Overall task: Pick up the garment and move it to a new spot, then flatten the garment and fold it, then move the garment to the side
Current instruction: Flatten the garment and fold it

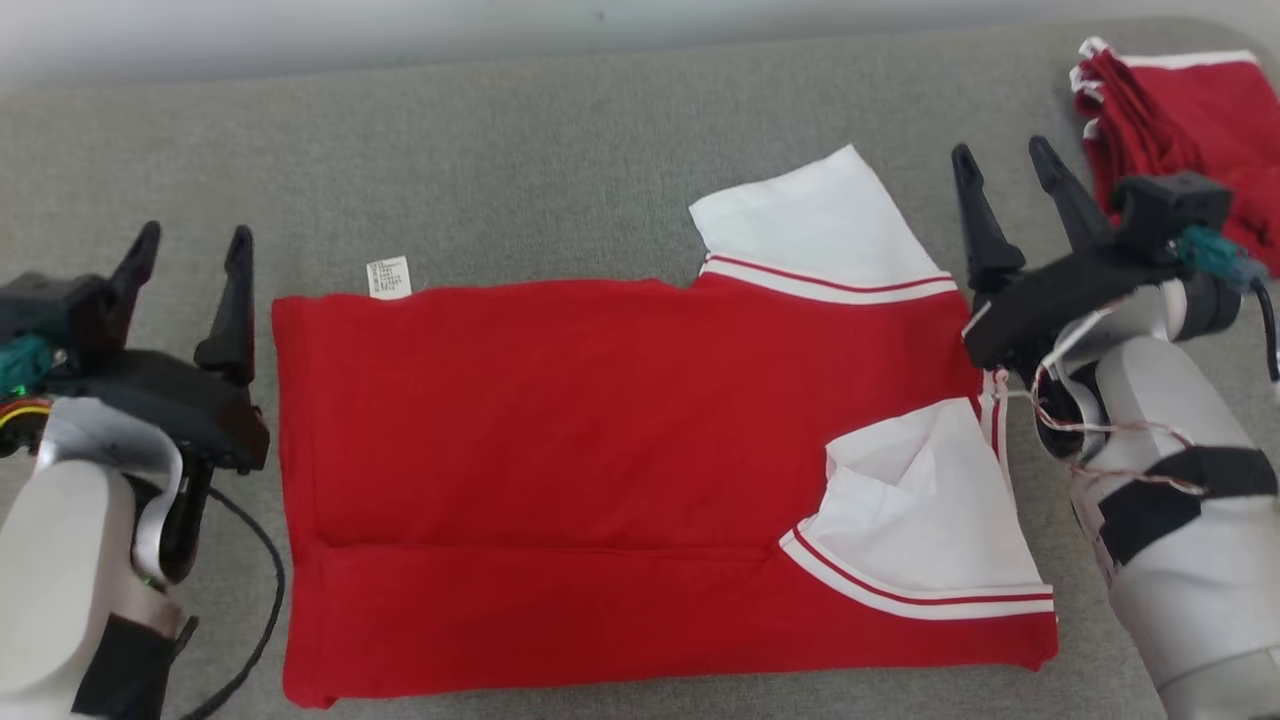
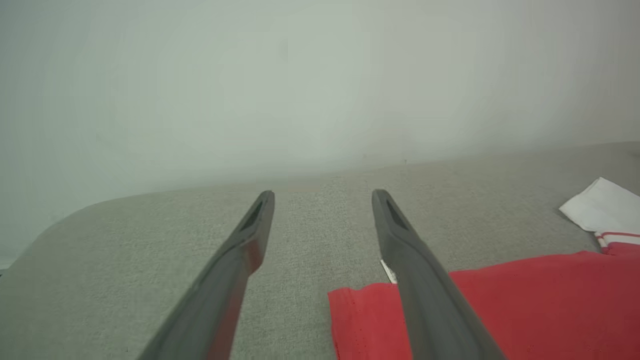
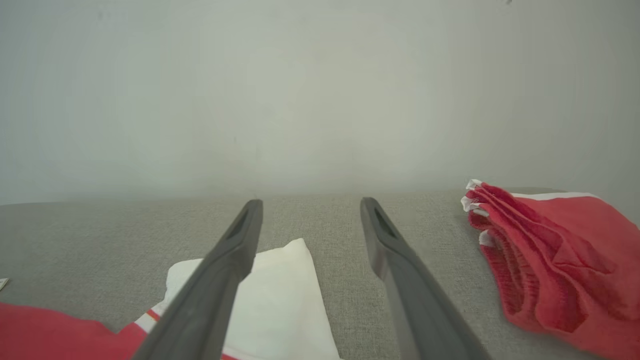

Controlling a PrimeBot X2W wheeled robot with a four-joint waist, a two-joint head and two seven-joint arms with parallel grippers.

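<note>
The garment (image 1: 560, 470) is a red shirt with white sleeves, lying flat across the middle of the grey surface, its sleeves at the right end and a small white label at its far left corner. My left gripper (image 1: 195, 250) stands open just left of the shirt's left edge, nothing between its fingers; in the left wrist view the red hem (image 2: 525, 310) lies under the right finger (image 2: 425, 290). My right gripper (image 1: 1005, 170) is open beside the far white sleeve (image 1: 810, 225), empty. That sleeve (image 3: 280, 295) shows under the left finger (image 3: 210, 295) in the right wrist view.
A second red garment (image 1: 1185, 130), bunched with white trim, lies at the far right corner of the surface, also in the right wrist view as a red pile (image 3: 555, 260). A pale wall (image 2: 300, 90) rises behind the grey surface (image 1: 500, 170).
</note>
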